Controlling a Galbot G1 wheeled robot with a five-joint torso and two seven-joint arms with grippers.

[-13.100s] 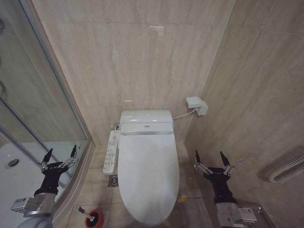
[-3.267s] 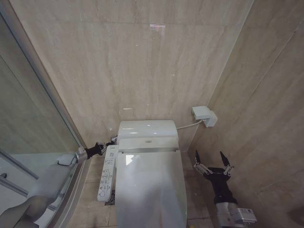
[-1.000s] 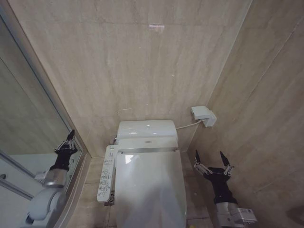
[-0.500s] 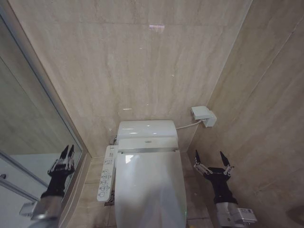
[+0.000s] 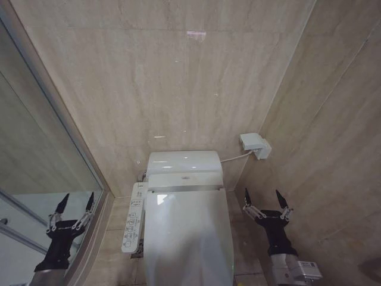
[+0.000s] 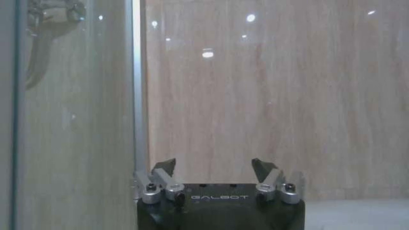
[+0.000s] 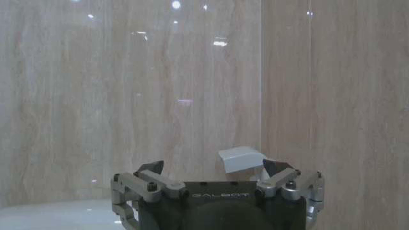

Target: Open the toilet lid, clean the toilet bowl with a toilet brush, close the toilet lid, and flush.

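Observation:
The toilet lid (image 5: 189, 238) lies flat and closed, covering the toilet bowl, which is hidden beneath it. A white button panel (image 5: 132, 218) sticks out along the toilet's left side. My left gripper (image 5: 74, 205) is open and empty, held low at the left beside the glass shower wall, well clear of the toilet. Over on the right of the toilet my right gripper (image 5: 262, 199) is open too, holding nothing. In the wrist views the left gripper (image 6: 214, 167) and the right gripper (image 7: 213, 166) both point at the tiled wall. The toilet brush is out of view.
A glass shower partition with a metal frame (image 5: 56, 119) runs along the left. A white wall box (image 5: 255, 145) with a hose sits behind the toilet tank (image 5: 184, 163) at the right. Beige tiled walls close in at the back and right.
My left arm has drawn back from the button panel to the lower left and its fingers have spread wider. The right arm has not moved.

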